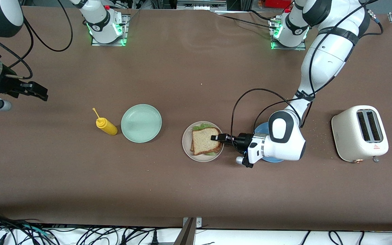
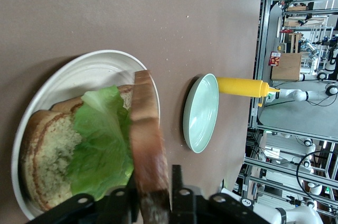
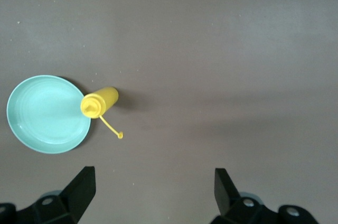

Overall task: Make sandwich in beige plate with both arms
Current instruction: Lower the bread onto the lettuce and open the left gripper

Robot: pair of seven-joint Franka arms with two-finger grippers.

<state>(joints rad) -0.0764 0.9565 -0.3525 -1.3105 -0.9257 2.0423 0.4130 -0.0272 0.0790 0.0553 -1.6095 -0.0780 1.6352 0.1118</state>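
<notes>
**A:** Two end effectors to call for you. Your left end effector (image 1: 213,137) is low over the beige plate (image 1: 186,147), its fingers (image 2: 177,189) on either side of the top bread slice (image 2: 148,145); that slice stands tilted on edge in the left wrist view, and I can't tell whether they're clenched on it or letting go.

**B:** And your right end effector (image 1: 41,92)?

**A:** Released, jaws wide, moving up over the right arm's end of the bench (image 1: 182,68).

**B:** How far along are you?

**A:** Nearly home, I'd say. Bottom slice (image 2: 47,150) and lettuce (image 2: 100,139) lie in the beige plate; the top slice still has to drop flat and be freed.

**B:** Room to back out?

**A:** Mind the blue plate (image 1: 260,129) under your left wrist and the toaster (image 1: 359,132) farther toward that end. The mint-green plate (image 1: 141,123) and mustard bottle (image 1: 106,126) sit beside each other, well apart from the sandwich. Open bench lies nearer the front camera.
</notes>
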